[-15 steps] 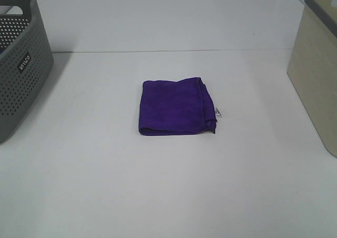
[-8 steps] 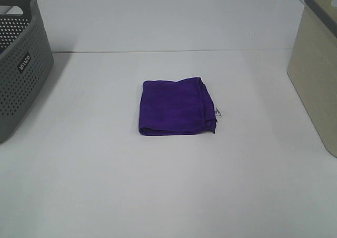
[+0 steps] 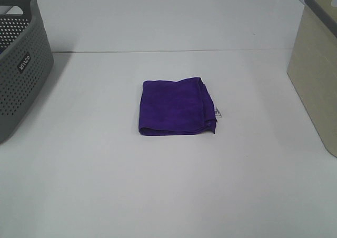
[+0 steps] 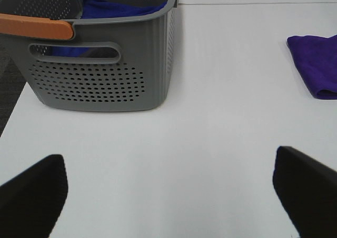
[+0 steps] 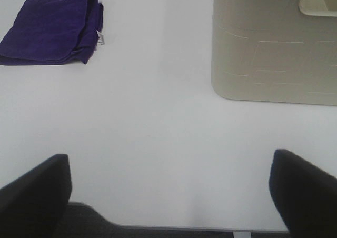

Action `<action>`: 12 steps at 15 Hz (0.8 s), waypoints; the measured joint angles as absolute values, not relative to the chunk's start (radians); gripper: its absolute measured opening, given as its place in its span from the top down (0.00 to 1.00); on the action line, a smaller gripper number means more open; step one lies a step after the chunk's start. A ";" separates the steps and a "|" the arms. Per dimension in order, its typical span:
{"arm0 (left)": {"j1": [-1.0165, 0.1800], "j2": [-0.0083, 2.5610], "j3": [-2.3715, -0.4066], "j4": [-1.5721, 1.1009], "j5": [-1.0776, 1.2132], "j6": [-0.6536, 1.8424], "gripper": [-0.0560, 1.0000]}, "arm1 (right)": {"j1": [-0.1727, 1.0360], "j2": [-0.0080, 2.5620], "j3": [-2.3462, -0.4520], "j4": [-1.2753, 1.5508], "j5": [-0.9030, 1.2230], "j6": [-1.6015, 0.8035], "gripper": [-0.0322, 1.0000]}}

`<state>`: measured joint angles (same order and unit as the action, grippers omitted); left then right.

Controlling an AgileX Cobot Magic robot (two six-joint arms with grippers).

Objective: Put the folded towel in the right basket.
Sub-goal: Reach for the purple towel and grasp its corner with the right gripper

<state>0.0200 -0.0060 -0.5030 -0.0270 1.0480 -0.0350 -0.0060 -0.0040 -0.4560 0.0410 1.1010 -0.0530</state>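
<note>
A folded purple towel (image 3: 176,107) lies flat in the middle of the white table; it also shows in the left wrist view (image 4: 316,64) and the right wrist view (image 5: 52,29). The beige right basket (image 3: 316,64) stands at the table's right edge, also in the right wrist view (image 5: 274,43). Neither arm shows in the exterior view. My left gripper (image 4: 168,196) is open and empty, fingers (image 4: 31,193) wide apart over bare table near the grey basket. My right gripper (image 5: 168,196) is open and empty at the table's front edge, in front of the beige basket.
A grey perforated basket (image 3: 21,64) with an orange handle (image 4: 37,26) stands at the left edge and holds blue cloth (image 4: 121,7). The table's front edge (image 5: 158,228) shows under my right gripper.
</note>
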 joint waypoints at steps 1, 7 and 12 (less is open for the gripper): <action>0.020 -0.006 -0.503 -0.027 1.048 -0.035 0.01 | -0.006 -0.004 -0.456 0.041 1.101 -0.053 0.02; 0.020 -0.006 -0.503 -0.027 1.048 -0.035 0.01 | -0.006 -0.004 -0.456 0.041 1.101 -0.053 0.02; 0.020 -0.006 -0.503 -0.027 1.048 -0.035 0.01 | -0.006 -0.004 -0.456 0.042 1.101 -0.053 0.02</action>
<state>0.0200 -0.0060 -0.5030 -0.0270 1.0480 -0.0350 -0.0060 -0.0040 -0.4560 0.0420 1.1010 -0.0530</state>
